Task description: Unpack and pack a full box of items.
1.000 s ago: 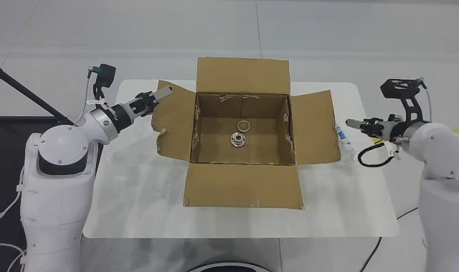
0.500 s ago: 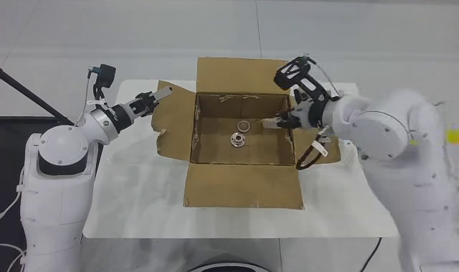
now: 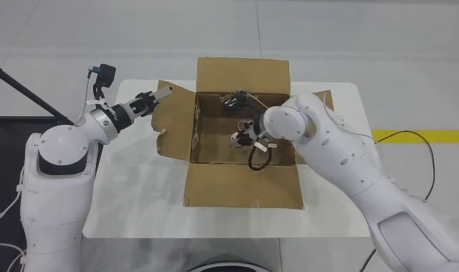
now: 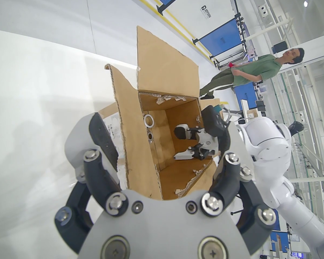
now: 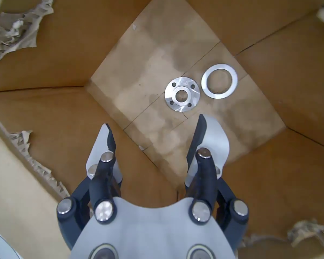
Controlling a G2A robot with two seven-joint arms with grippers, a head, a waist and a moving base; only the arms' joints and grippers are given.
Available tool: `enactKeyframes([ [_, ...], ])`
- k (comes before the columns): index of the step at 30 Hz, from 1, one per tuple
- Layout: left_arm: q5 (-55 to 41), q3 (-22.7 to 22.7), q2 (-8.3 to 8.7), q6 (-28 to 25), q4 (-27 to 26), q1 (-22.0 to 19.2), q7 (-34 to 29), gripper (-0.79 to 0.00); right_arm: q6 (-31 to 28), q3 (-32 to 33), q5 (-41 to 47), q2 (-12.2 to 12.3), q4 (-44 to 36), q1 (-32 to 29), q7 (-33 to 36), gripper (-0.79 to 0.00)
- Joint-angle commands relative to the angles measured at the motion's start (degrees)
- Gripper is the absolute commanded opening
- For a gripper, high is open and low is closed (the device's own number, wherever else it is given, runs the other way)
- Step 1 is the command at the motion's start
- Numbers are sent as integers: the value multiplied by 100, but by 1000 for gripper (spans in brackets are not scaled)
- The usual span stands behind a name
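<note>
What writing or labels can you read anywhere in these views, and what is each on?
White panel in the room behind: a brand mark, not quoted.
Paper label on a flap of the box: print too small to read.
Flange and ring in the box: no marking.

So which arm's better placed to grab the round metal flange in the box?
Right. The right gripper hangs open inside the brown cardboard box near the round silver flange; the left gripper sits outside it.
</note>
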Motion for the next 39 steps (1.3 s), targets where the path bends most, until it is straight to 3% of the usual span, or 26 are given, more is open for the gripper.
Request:
enactKeyframes([
  [1, 0, 0, 0, 0, 0, 0, 0, 0, 68, -191, -146, -102, 206, 48, -112, -197],
  [12, 0, 0, 0, 0, 0, 0, 0, 0, 161, -694, -431, -580, 1154, 196, -647, -397],
  [30, 0, 0, 0, 0, 0, 0, 0, 0, 73, -986, -651, -1210, 2316, 417, -873, -434],
  [33, 0, 0, 0, 0, 0, 0, 0, 0, 24, -1005, -664, -1293, 2457, 447, -877, -554],
  [35, 0, 0, 0, 0, 0, 0, 0, 0, 2, -1018, -689, -1360, 2567, 473, -885, -588],
  [37, 0, 0, 0, 0, 0, 0, 0, 0, 11, -1037, -747, -1414, 2645, 502, -874, -696],
  [39, 0, 0, 0, 0, 0, 0, 0, 0, 12, -1037, -761, -1456, 2697, 513, -879, -693],
])
